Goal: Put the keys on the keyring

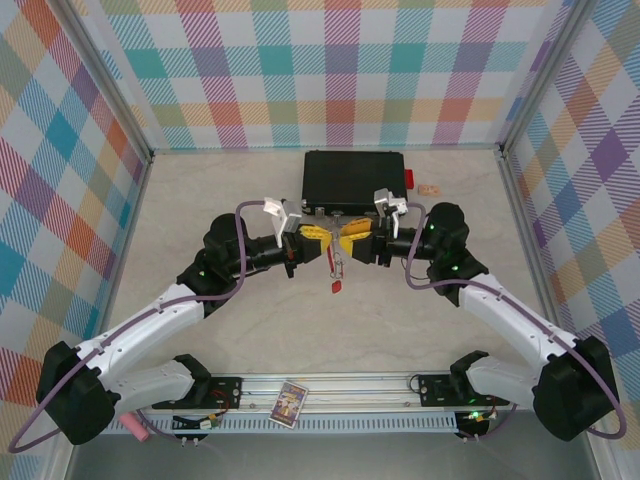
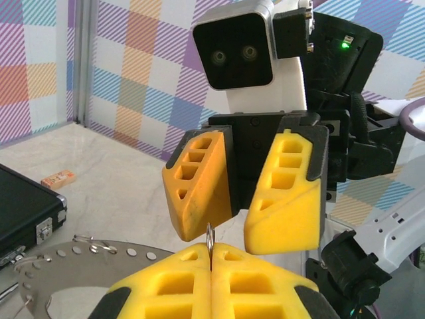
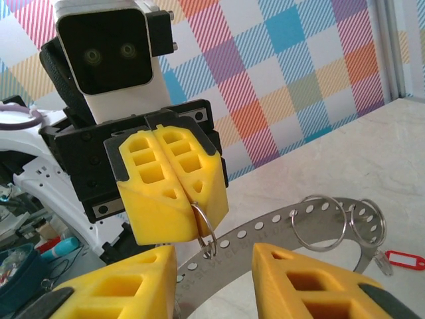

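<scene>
Two claws meet nose to nose at centre of the top view, above the counter [image 1: 250,330]. Here the left claw [image 2: 211,258] is clamped tight on the keyring [image 3: 204,229], a thin silver ring standing edge-up from its tips. Opposite, the right claw [image 2: 238,229] has its jaws apart, tips level with the ring's free arc, nothing gripped. The ring looks threaded to a perforated metal strip [image 3: 265,229] carrying two more rings [image 3: 319,222] toward the right of the right wrist view. One red-tagged key [image 3: 404,260] hangs at lower right there, from one of those two rings. Another red tag [image 1: 335,287] sits just below the claws in the top view; hanging or lying, cannot tell. Risks, as I judge them:
- Right jaws closing off-line could twist the thin ring out of the pinch.
- The two claws may knock together.
- The strip's weight could drag the ring askew.
</scene>
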You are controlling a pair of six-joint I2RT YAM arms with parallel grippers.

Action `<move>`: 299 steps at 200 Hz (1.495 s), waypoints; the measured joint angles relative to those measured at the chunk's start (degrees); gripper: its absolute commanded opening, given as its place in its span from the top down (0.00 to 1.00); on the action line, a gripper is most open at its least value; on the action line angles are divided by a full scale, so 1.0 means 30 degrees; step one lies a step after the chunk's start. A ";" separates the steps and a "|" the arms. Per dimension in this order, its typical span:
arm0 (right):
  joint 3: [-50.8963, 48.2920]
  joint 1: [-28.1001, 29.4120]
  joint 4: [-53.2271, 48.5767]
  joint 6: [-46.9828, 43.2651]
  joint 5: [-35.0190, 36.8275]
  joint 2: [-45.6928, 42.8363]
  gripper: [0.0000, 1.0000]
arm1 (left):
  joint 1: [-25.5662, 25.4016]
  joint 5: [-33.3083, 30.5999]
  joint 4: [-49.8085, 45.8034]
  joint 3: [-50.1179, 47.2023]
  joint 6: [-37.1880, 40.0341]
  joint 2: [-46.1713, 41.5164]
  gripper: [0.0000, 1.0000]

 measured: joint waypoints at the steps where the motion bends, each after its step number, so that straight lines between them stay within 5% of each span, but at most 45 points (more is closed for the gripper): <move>1: 0.0007 0.0000 0.0000 0.0007 0.0000 0.0007 0.68 | 0.0000 0.0015 0.0000 0.0000 0.0000 0.0000 1.00; 70: 0.0364 0.0000 0.0379 0.0503 -0.0670 0.0590 0.84 | 0.0000 0.0627 0.0007 0.0022 -0.0364 0.0109 1.00; 111: 0.0415 0.0000 0.0430 0.0495 -0.1027 0.0597 0.85 | 0.0000 0.0809 0.0117 0.0058 -0.0452 0.0306 1.00; 135: 0.0525 0.0000 0.0423 0.0386 -0.1392 0.0743 1.00 | 0.0007 0.0823 0.0124 0.0058 -0.0583 0.0342 1.00; 299: 0.0648 -0.0189 0.0051 0.0328 -0.1872 0.0889 1.00 | 0.0000 0.1078 0.0117 0.0459 -0.0845 0.1071 0.86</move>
